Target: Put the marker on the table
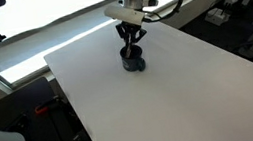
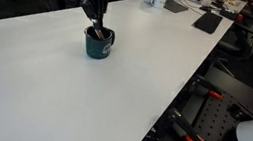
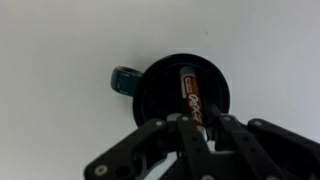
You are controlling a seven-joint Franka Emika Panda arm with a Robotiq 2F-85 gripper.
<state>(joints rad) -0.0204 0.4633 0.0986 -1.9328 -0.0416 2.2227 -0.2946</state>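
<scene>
The marker (image 3: pixel 190 95), a dark stick with a reddish-orange label, stands tilted inside the dark round cup (image 3: pixel 150 95), which has a teal handle. The cup stands on the white table (image 3: pixel 60 50) and shows in both exterior views (image 1: pixel 134 62) (image 2: pixel 98 46). My gripper (image 3: pixel 203 122) hangs straight over the cup, its fingers closed round the marker's upper end. In both exterior views the gripper (image 1: pixel 131 44) (image 2: pixel 96 22) reaches down to the cup's mouth, and the marker is mostly hidden there.
The table (image 1: pixel 171 94) (image 2: pixel 53 90) stretches wide around the cup. A dark flat object (image 2: pixel 206 22) and small items lie at the table's far end. Chairs and equipment stand beyond the table's edges.
</scene>
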